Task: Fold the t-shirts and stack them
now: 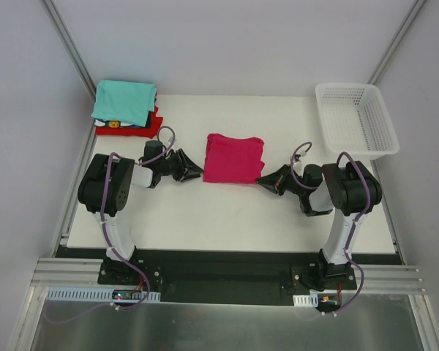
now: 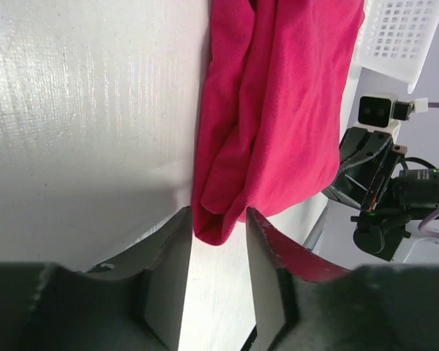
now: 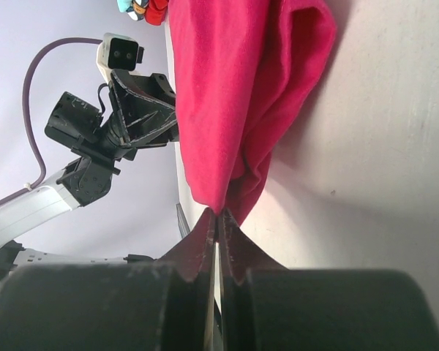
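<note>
With the folded pink shirt [image 1: 234, 157] lying mid-tabletop [image 1: 205, 219], my right jaws pinched together on its near-right corner and my left jaws apart around its near-left corner, I should close the left firmly before lifting, then carry both corners level toward the stack [image 1: 124, 110] at far left.

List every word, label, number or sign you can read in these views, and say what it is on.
No text can be read in any view.
Small yellow-orange print on the dark and white t-shirt under the teal t-shirt: too small to read.
Magenta t-shirt, white basket: no print showing.
</note>
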`<action>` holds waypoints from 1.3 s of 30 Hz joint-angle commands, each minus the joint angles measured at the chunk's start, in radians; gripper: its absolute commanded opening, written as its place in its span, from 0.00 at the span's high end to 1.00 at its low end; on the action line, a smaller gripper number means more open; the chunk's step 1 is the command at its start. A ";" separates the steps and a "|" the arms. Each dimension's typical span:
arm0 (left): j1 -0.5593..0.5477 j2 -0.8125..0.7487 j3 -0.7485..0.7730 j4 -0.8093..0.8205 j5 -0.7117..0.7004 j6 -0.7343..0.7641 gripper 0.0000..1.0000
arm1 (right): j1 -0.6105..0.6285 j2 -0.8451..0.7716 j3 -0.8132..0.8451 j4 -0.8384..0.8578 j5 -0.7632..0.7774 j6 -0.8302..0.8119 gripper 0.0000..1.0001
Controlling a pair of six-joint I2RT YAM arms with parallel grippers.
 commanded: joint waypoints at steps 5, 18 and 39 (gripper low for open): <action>0.002 -0.022 -0.001 0.054 0.020 -0.006 0.58 | -0.004 -0.036 0.028 0.088 -0.034 -0.026 0.99; -0.040 0.041 -0.008 0.187 0.026 -0.101 0.60 | -0.004 -0.039 0.035 0.075 -0.034 -0.023 0.99; -0.090 0.087 -0.009 0.245 0.017 -0.144 1.00 | -0.002 -0.040 0.054 0.046 -0.036 -0.029 0.99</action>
